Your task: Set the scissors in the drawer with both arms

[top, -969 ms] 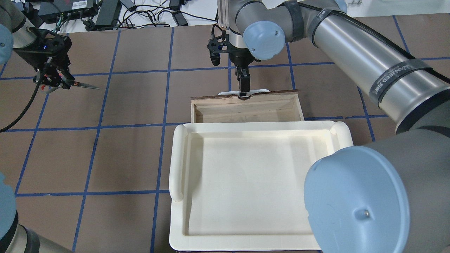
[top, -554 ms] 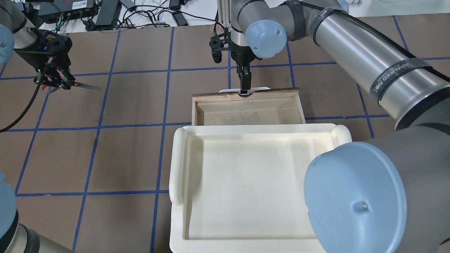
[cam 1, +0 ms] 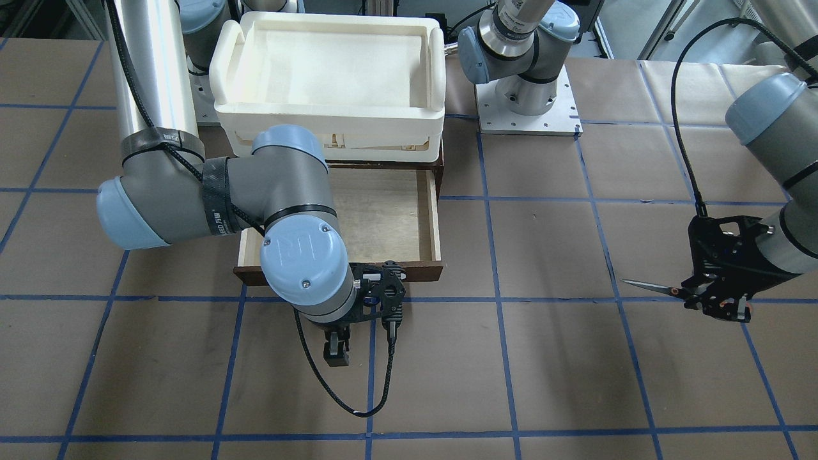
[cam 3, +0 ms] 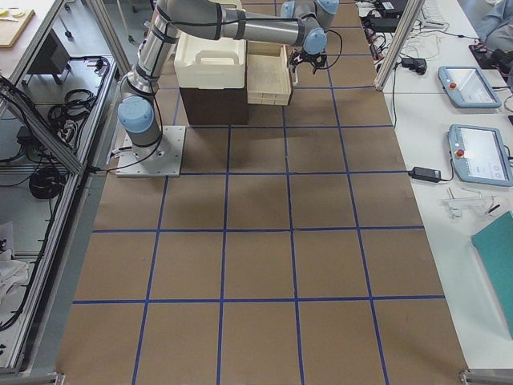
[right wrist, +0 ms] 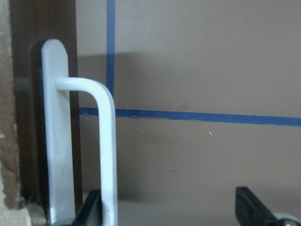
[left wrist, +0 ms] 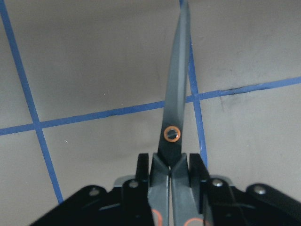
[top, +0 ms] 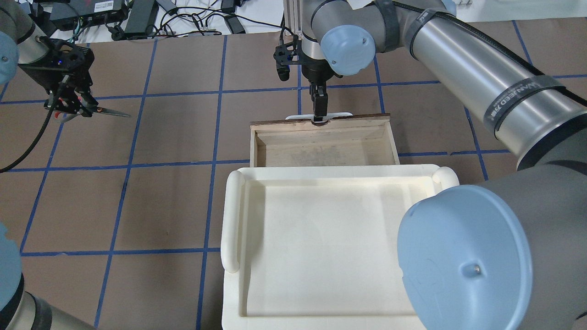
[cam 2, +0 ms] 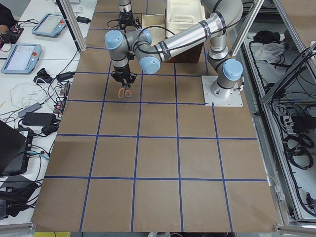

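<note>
My left gripper [top: 69,103] is shut on the scissors [top: 110,112] at the far left, above the table. It grips them by the grey and orange handles, and the silver blades point toward the middle. They also show in the left wrist view [left wrist: 175,103] and the front view [cam 1: 652,286]. The dark brown drawer [top: 321,153] stands pulled out from under the cream bin, its pale inside empty. My right gripper [top: 318,117] is at its white bar handle [right wrist: 107,141]. The fingers [right wrist: 254,207] are spread wide, and the bar lies against one of them.
The cream-white plastic bin [top: 231,215] sits on the cabinet above the drawer, nearer the robot. Cables and power bricks [top: 137,18] lie past the table's far edge. My right arm's elbow [top: 463,256] covers the near right corner of the bin.
The drawer has come further out and more of its pale inside shows. My right gripper moved slightly away from the robot with the handle. My left gripper and the scissors stayed still.
</note>
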Controlling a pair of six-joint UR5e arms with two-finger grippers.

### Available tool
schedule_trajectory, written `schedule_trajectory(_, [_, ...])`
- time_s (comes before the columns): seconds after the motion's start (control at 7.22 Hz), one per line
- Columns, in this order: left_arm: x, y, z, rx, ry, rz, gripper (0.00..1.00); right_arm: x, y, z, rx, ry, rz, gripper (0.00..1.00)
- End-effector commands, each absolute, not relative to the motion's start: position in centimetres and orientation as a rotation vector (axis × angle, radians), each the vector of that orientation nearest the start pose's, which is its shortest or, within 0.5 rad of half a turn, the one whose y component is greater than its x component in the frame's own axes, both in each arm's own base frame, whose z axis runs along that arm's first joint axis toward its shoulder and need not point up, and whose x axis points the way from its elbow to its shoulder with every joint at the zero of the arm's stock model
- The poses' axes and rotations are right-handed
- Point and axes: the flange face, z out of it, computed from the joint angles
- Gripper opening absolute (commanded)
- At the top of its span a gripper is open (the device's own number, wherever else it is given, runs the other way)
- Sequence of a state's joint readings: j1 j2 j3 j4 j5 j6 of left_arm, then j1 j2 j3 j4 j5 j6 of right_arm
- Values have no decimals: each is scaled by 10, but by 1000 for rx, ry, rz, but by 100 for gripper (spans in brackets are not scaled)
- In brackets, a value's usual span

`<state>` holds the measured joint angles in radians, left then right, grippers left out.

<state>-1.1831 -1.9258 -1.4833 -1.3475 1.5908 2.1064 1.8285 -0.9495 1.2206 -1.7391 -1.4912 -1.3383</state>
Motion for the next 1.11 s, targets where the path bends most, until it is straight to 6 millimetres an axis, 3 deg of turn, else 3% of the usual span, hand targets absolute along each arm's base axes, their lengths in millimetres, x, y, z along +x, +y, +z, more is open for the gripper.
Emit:
schedule_trajectory(0.0, [110,-625,353,-2336,-2042,-51,0,317,-648,326,-2062,2237,21,100])
schedule_trajectory(0.14, [102,-626,353,-2346,-2029,-50,0,309,-644,350,-2021,2301,-14,100])
schedule_trajectory(0.28, [77,-623,364,-2319,-2056,-55,0,287,-637,388,-1950,2399,-61,100])
schedule_trajectory(0.42, [51,-622,369,-2305,-2069,-63,0,254,-628,412,-1875,2468,-80,100])
schedule_trajectory(0.55, [24,-623,368,-2311,-2050,-57,0,225,-601,451,-1830,2508,-83,100])
schedule_trajectory(0.83, [-62,-616,378,-2338,-2036,-46,0,190,-534,513,-1689,2635,-167,100])
schedule_trajectory(0.97, [-109,-608,384,-2348,-2041,-41,0,180,-510,527,-1482,2753,-187,100])
